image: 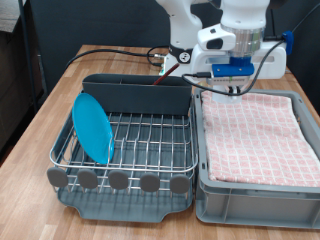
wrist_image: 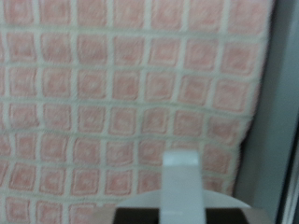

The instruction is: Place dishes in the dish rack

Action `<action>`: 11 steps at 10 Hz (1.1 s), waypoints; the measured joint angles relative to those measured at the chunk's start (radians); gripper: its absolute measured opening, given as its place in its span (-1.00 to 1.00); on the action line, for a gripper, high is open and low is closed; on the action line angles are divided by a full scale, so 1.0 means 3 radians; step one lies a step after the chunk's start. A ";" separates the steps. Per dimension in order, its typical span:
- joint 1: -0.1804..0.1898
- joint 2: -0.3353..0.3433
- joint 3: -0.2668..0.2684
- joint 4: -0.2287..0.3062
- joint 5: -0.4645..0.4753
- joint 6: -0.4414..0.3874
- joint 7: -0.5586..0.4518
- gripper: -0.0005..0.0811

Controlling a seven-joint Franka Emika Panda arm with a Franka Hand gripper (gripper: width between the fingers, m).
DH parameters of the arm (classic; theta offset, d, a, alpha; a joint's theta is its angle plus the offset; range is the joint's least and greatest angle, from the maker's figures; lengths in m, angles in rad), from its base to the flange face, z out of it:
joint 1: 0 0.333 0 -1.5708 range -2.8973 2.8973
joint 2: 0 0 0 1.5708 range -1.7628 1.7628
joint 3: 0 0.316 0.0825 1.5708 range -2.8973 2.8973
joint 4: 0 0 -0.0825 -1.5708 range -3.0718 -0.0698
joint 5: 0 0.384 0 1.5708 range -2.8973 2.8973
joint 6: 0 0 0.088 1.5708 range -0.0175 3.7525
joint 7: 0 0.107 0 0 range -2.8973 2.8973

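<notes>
Exterior view: rack (image: 130, 150) sits on the wooden table (image: 40, 110), silver wire grid in a dark grey tray, a row of round grey tabs (image: 119, 180) along the front edge, a tall grey compartment (image: 135, 92) across the back.

Plate (image: 94, 128): round, flat, light blue, standing on edge in the wire slots at the exterior view's left end of the rack, leaning slightly.

Just beside the rack on the exterior view's right, a grey bin (image: 255, 190) lined with pink checked cloth (image: 255, 135).

Gripper (image: 238, 88) hangs below the white arm (image: 235, 25), over the back edge of the bin, close above the cloth. Fingers are small and partly hidden there; how far apart they stand cannot be told.

Wrist view: blurred. Pink-and-white check fills most of the frame. The white mug's handle rises from the lower edge. The gripper holds the mug by it. A grey strip, probably the bin wall (wrist_image: 280, 121), runs down one side.

Mug: partly seen in both views. Spoon: reddish-brown handle sticks up from the rack's back compartment in the exterior view.
</notes>
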 joint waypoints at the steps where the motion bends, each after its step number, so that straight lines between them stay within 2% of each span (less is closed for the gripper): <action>1: -0.0042 -0.0069 -0.0041 0.0009 -0.0154 0.0063 0.0085 -0.81; 3: -0.0059 -0.0105 -0.0051 0.0008 -0.0215 0.0053 0.0133 -0.81; 5: -0.0061 -0.0052 -0.0069 0.0078 -0.0240 0.0129 0.0006 -0.81; 8: -0.0080 0.0204 -0.0161 0.0437 -0.0280 0.0278 -0.0292 -0.81; 11: -0.0130 0.0551 -0.0223 0.0820 -0.0149 0.0356 -0.0515 -0.81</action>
